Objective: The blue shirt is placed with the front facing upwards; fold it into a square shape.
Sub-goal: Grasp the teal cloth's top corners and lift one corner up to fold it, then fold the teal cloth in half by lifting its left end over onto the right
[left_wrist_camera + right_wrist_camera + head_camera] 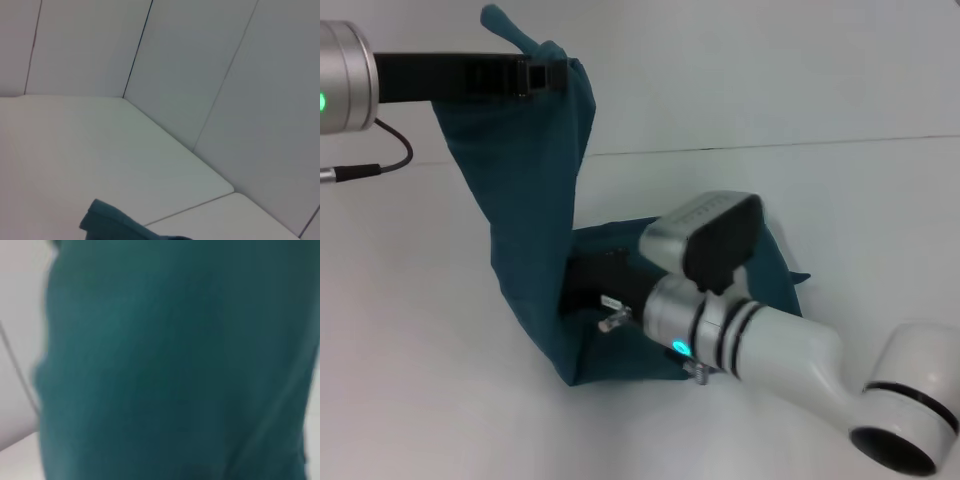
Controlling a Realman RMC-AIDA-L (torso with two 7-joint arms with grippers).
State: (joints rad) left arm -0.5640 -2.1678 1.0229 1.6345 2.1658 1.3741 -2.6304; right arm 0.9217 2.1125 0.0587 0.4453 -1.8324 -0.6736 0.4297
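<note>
Presently I note the left arm reaching in level from the left edge of the head view, held high above the table (410,300). Its left gripper (542,75) is clamped on a bunched part of the shirt (535,200), a tuft of cloth poking up past the fingers. From that grip the shirt hangs down as a long twisted band to the table, where the rest lies in a low heap.

The right arm comes in from the lower right, forearm angled up and left, wrist low over the heap. The right gripper (585,285) is buried against the cloth; I cannot tell how its fingers stand. Its wrist view is filled with teal fabric. The left wrist view shows only a scrap of shirt against table and wall (225,75).
</note>
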